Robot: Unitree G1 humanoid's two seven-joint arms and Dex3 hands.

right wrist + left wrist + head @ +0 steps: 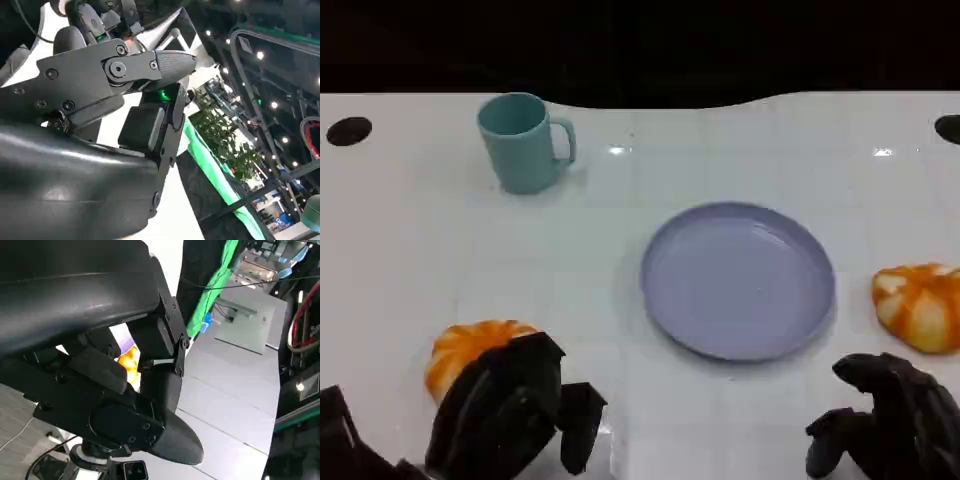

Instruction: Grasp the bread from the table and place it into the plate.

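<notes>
**A:** Our left hand (510, 410) is nearest the camera, hanging right over the front of the bread (470, 352) at the table's near-left, fingers curled down beside it. Can't tell if they're touching yet.

**B:** Yep, and the plate (738, 280) sits well apart, mid-table. We think a shallow grip could let the bread roll away. There's a second bread (918, 305) by the plate's right.

**A:** Our right hand (890, 420) is low, fingers curled, holding nothing. The cup (523, 142) is far back.
</notes>
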